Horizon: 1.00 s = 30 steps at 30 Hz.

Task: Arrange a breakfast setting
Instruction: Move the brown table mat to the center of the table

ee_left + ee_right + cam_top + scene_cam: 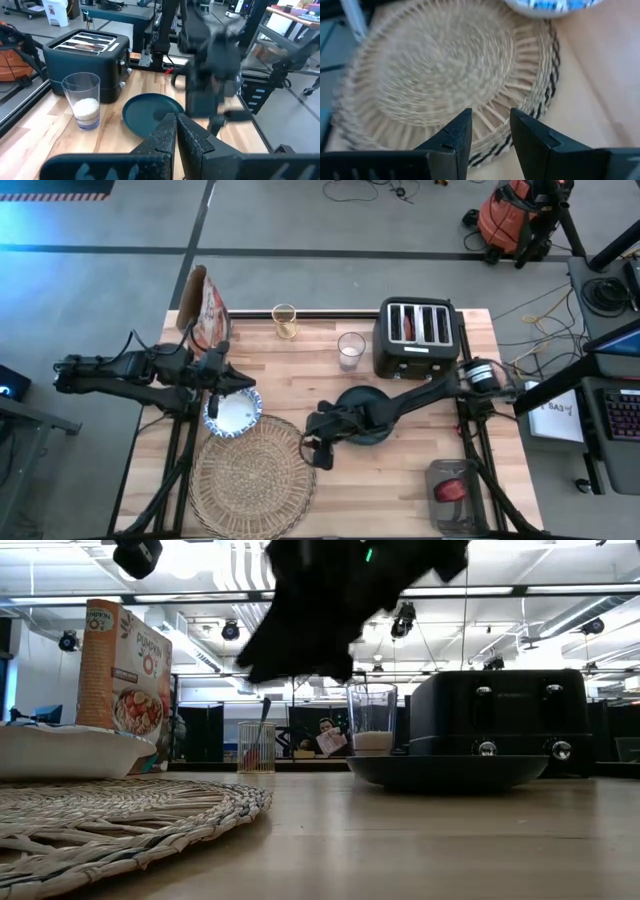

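Right claw [318, 452]: fingers parted, empty, beside the placemat [253, 476].
Left claw [240, 380]: pinched shut over the bowl [233, 412].
Tip: grip the mat's edge low; slide gently.

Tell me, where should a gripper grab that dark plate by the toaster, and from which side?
Probably by its thin raised rim, one finger over and one under. The dark teal plate lies flat and shallow, so nothing else offers a hold. The toaster crowds its far side and the right arm crosses over it, so the near edge toward the placemat, where the right gripper hangs open, looks freest.
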### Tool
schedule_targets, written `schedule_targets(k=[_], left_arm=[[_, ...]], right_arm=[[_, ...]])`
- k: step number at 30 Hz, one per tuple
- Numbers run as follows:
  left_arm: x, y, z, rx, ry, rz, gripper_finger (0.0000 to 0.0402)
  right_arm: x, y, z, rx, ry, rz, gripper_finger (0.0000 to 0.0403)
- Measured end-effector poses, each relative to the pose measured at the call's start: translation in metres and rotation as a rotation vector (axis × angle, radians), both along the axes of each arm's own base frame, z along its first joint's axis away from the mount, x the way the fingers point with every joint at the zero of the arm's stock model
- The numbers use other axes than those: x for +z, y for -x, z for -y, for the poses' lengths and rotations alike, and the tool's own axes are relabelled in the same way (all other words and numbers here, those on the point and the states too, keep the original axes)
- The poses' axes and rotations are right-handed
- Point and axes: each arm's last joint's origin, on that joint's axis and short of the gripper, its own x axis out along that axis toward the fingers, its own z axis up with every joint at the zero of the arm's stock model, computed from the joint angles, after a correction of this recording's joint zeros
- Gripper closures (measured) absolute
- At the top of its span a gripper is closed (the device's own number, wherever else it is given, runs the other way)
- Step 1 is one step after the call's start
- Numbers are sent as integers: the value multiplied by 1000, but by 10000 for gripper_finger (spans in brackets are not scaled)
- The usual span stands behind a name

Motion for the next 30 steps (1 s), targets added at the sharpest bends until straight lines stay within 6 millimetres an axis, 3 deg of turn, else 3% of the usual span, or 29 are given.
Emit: schedule_targets(k=[4, 9, 17, 24, 30], left_arm=[[1, 2, 0, 3, 13, 6, 402], [1, 4, 0, 4, 20, 10, 402], [1, 5, 0, -2, -2, 9, 402], [1, 5, 0, -6, -19, 8, 402], [1, 5, 0, -6, -19, 9, 402]], right_arm=[[-23, -17, -4, 10, 11, -44, 281], [-32, -37, -10, 79, 24, -36, 284], [-50, -55, -15, 195, 108, -190, 284], [-53, -58, -17, 284, 149, -320, 284], [-54, -44, -14, 309, 176, -479, 284]])
